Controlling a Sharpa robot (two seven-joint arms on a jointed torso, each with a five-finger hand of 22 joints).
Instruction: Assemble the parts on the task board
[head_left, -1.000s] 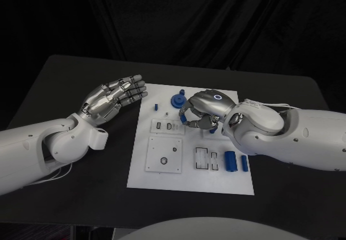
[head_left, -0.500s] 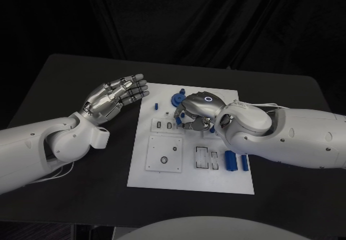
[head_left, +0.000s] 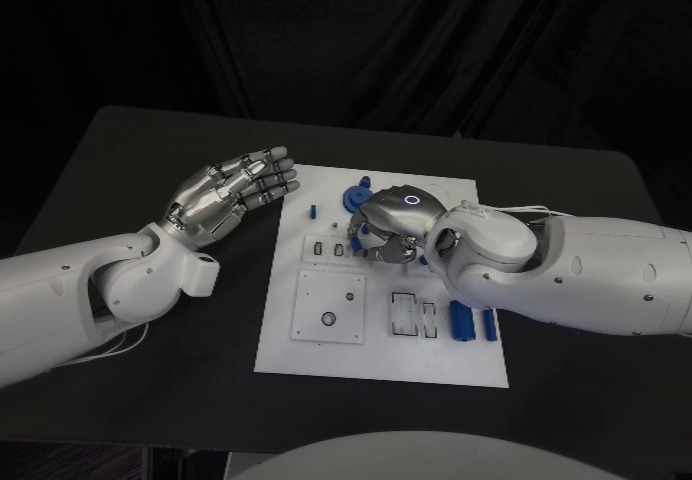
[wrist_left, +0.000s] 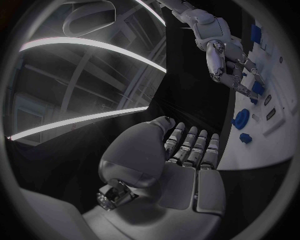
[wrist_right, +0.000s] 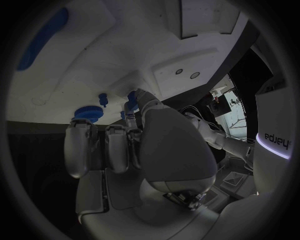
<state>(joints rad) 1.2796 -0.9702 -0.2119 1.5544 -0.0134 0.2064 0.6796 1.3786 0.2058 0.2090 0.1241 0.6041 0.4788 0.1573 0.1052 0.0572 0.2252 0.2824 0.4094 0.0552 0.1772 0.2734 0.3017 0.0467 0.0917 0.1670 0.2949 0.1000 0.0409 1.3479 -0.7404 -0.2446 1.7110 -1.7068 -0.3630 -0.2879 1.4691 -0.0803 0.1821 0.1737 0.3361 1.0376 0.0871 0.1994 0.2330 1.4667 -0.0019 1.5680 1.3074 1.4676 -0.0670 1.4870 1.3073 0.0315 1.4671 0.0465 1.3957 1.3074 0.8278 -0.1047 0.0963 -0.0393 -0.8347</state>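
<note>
We see the task board, a white plate, lying mid-frame on the black bench, its near edge toward the bottom of the frame with bare dark bench all round it. Near end of the board: blank white. Above that, a raised square panel left of centre, a slotted block beside it, and two blue cylinders lying side by side at the board's right edge, partly under the right forearm. Mid-board, the right hand is held over the plate, fingers curled in over small blue parts; we cannot tell whether it holds one. Just beyond it, a blue gear-like disc and a small blue peg stand near the board's upper left. The left hand hovers left of the board over bare bench, fingers straight and close together, holding nothing. Open bench left, right and beyond the board.
</note>
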